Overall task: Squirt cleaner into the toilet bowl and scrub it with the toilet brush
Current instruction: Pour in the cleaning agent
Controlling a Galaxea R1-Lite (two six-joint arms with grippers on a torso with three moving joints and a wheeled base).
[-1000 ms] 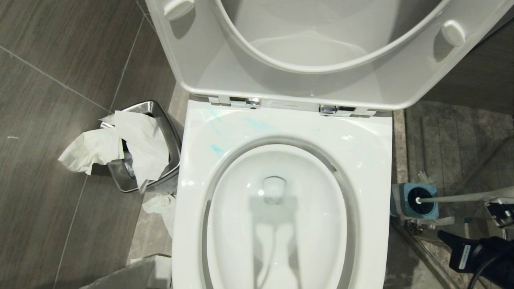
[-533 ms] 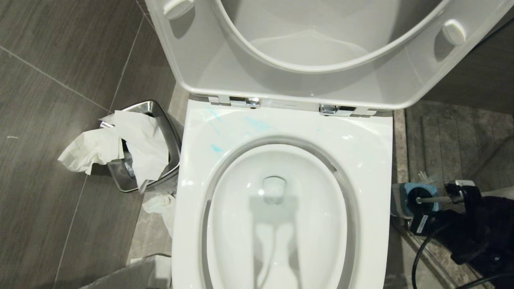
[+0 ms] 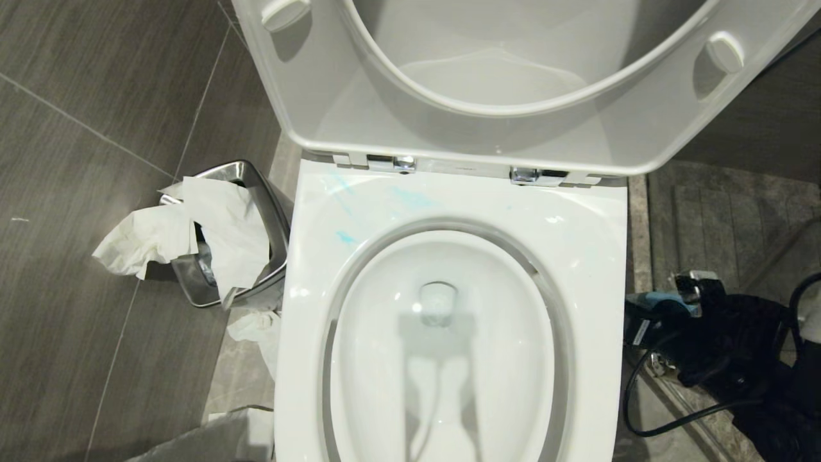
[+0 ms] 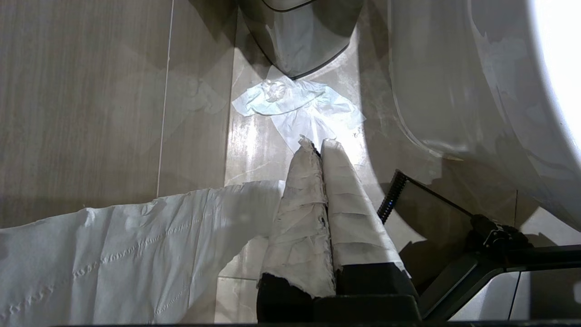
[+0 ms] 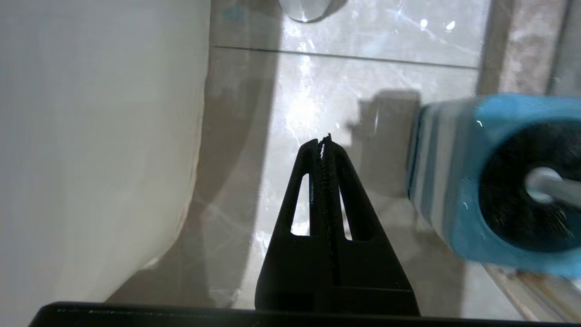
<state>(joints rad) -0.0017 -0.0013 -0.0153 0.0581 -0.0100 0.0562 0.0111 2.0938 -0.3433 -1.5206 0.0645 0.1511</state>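
Fingers (image 5: pixel 313 181) of the right gripper (image 5: pixel 325 141) meet tip to tip, pressed together and empty, above the glossy floor tiles (image 5: pixel 345 77) between the toilet's white outer wall and the brush holder (image 5: pixel 447 181). One toilet brush (image 5: pixel 522 200) stands in that single square blue-and-grey holder just beside the gripper, its black bristle head sunk in the round opening and only the start of its pale handle showing. From the head camera the black right arm (image 3: pixel 725 340) covers most of the holder on the floor at the toilet's right side. One toilet bowl (image 3: pixel 442 359), a long white oval basin within a broad squared rim, sits with seat and lid (image 3: pixel 513 83) raised; cleaner (image 3: pixel 346 239) shows as a few pale turquoise streaks on the rear left of the rim. One steel bin (image 3: pixel 256 186), stuffed with crumpled white paper (image 3: pixel 186 234), stands to the bowl's left. The left gripper (image 4: pixel 317 144), its two fingers wrapped in white tape, is closed on nothing low beside the toilet, above one tissue (image 4: pixel 295 104) on the floor.
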